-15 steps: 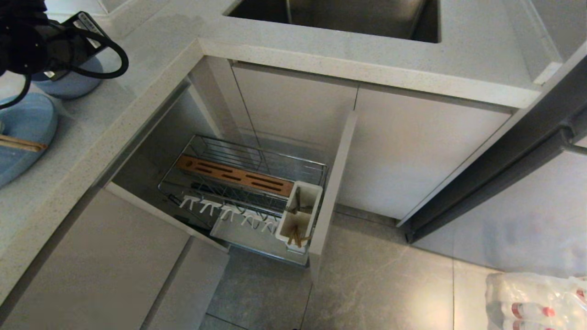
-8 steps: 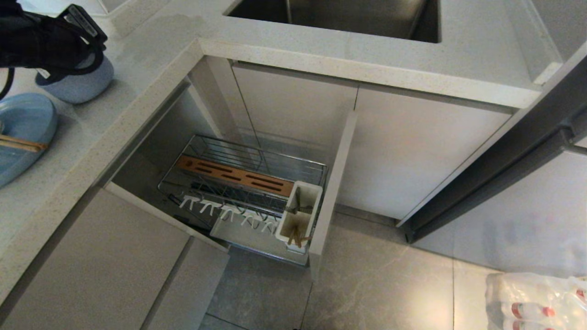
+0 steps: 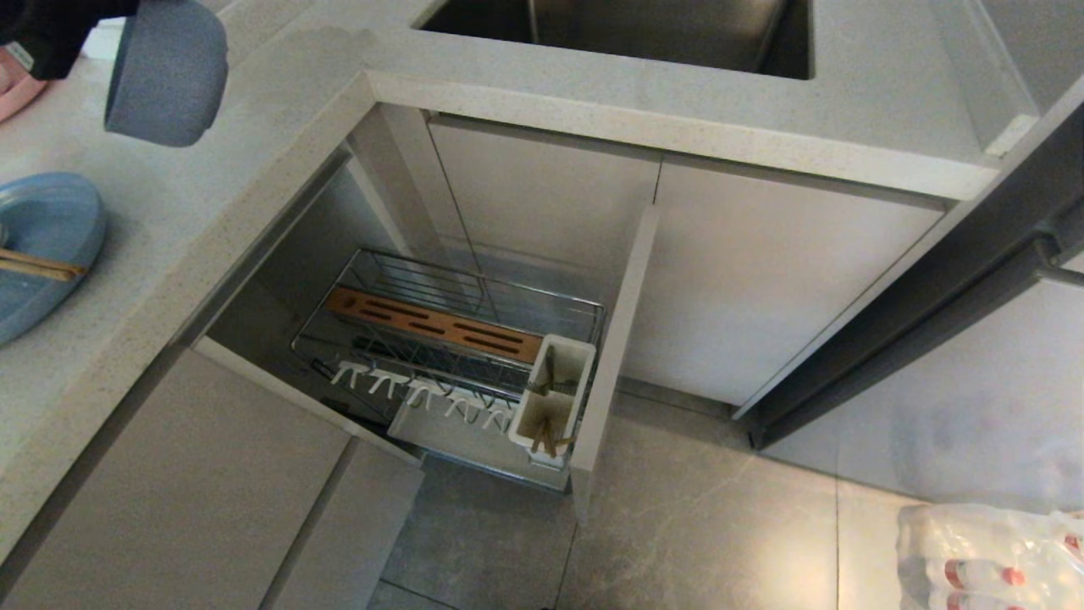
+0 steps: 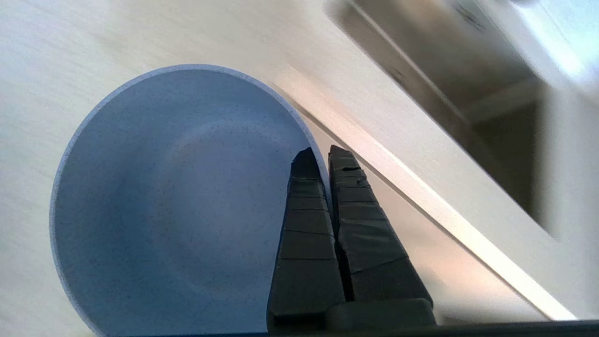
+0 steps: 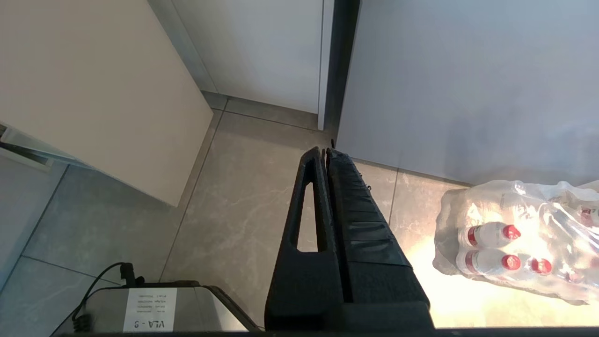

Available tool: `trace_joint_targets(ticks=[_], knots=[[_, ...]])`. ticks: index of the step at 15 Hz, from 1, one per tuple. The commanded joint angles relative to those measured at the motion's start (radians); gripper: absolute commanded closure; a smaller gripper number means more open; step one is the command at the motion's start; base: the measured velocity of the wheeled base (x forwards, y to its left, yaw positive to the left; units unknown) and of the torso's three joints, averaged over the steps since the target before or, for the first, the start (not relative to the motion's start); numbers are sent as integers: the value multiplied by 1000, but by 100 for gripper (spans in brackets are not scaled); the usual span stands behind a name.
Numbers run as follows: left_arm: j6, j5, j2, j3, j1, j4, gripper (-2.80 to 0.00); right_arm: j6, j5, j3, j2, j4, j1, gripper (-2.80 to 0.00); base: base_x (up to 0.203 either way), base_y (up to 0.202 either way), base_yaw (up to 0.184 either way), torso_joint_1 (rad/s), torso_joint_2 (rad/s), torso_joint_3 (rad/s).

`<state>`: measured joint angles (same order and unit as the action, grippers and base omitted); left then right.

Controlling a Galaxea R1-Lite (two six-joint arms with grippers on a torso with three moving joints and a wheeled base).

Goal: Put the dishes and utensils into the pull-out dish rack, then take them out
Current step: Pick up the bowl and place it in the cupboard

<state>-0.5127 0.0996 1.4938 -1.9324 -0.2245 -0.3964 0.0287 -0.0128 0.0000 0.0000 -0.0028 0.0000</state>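
Observation:
My left gripper (image 4: 323, 154) is shut on the rim of the light-blue bowl (image 4: 178, 196), one finger inside and one outside. In the head view the bowl (image 3: 165, 72) hangs tilted above the counter's far left. The light-blue plate (image 3: 42, 246) lies on the counter with chopsticks (image 3: 38, 267) across it. The pull-out dish rack (image 3: 457, 339) stands pulled out below, with no dishes in its wire basket. Its white utensil cup (image 3: 550, 398) holds more chopsticks (image 3: 550, 440) and a thin dark handle. My right gripper (image 5: 324, 152) hangs shut over the floor, holding nothing.
The counter edge (image 3: 254, 169) runs between the bowl and the rack. The sink (image 3: 627, 34) lies at the back. The rack's beige front panel (image 3: 614, 356) stands at its right. A pink dish (image 3: 17, 85) peeks in at far left. A wrapped bottle pack (image 5: 514, 238) sits on the floor.
The left arm has lifted the light-blue bowl off the counter and tipped it onto its side. The plate, chopsticks and rack have not moved.

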Motion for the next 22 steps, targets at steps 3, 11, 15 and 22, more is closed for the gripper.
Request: trace_joint_targets(ticks=[3,11,15,22], knots=[[-6,7,-120,-14,-122,-218,0,0,0,0,2,0,0,0,0,0,0,0,0,0],[-249,-9,-228,333,-285,252,0,0,0,0,2,0,0,0,0,0,0,0,0,0],[-278,2,-221,676,-314,745,0,0,0,0,1,0,0,0,0,0,0,0,0,0],[-538,211,10,852,-380,1026,0,0,0,0,2,0,0,0,0,0,0,0,0,0]])
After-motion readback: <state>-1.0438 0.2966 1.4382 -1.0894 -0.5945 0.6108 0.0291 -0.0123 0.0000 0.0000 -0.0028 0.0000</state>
